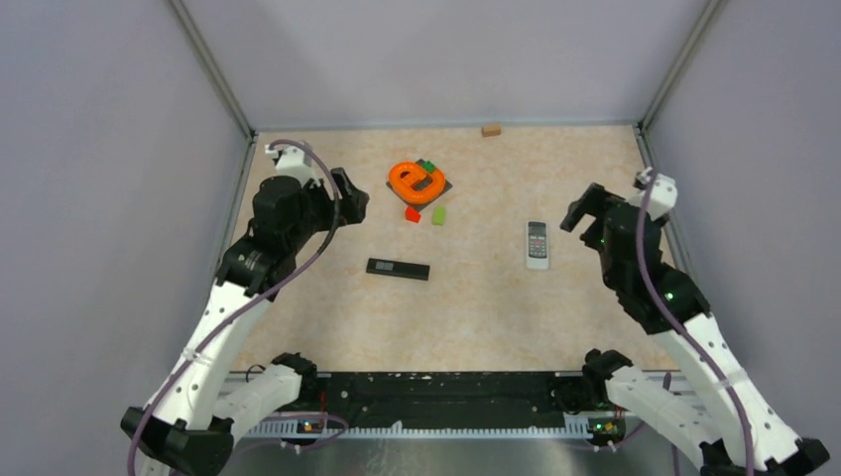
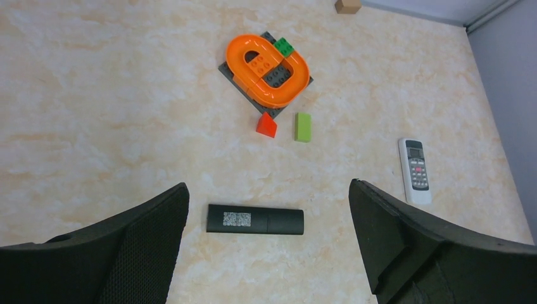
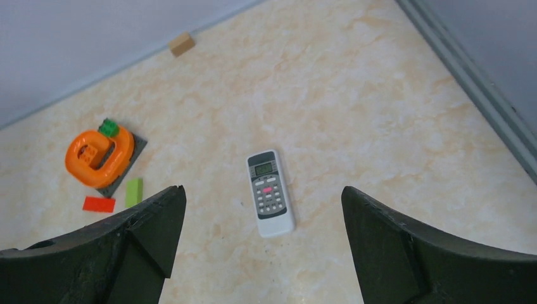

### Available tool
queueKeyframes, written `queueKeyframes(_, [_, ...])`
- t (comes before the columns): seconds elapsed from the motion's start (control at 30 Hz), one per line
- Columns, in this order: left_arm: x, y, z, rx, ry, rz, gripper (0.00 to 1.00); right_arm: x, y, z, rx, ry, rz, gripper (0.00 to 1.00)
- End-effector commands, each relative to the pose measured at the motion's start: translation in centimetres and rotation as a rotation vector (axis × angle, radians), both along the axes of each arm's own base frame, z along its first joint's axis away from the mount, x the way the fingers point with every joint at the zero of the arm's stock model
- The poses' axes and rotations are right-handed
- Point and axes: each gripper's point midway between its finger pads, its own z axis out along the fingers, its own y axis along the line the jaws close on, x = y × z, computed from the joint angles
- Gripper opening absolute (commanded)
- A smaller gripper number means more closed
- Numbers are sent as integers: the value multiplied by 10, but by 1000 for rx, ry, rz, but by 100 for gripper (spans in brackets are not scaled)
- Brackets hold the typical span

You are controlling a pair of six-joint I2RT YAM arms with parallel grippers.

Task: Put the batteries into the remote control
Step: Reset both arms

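Observation:
Two remotes lie on the table. A slim black remote control [image 1: 398, 269] lies flat, label side up, left of centre; in the left wrist view this black remote [image 2: 255, 221] sits below and between my fingers. A white remote [image 1: 537, 244] with grey buttons lies face up to the right, and the white remote [image 3: 270, 192] is to the left of my right gripper. The left gripper [image 1: 352, 201] [image 2: 267, 190] hangs open and empty above the table. So does the right gripper [image 1: 580, 210] [image 3: 263, 190]. No batteries are in view.
An orange toy track [image 1: 417, 180] on a grey plate, with a green brick on it, stands at the back centre. A red block [image 1: 413, 213] and a green block [image 1: 438, 215] lie just in front. A small wooden block [image 1: 490, 130] rests against the back wall.

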Motion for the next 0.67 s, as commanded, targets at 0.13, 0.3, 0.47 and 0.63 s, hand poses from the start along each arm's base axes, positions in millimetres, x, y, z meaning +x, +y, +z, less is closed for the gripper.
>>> queueKeyframes(0.13, [-16, 53, 41, 78, -187, 198, 99, -71, -80, 75, 89, -255, -282, 95])
queueKeyframes(0.3, [-26, 68, 54, 126, -240, 236, 99, -98, -101, 95, 122, -333, -332, 95])
queueKeyframes(0.47, [-31, 61, 57, 100, -268, 191, 99, -102, -103, 91, 140, -339, -342, 96])
queueKeyframes(0.63, [-33, 53, 56, 80, -277, 148, 99, -98, -97, 81, 159, -324, -321, 96])
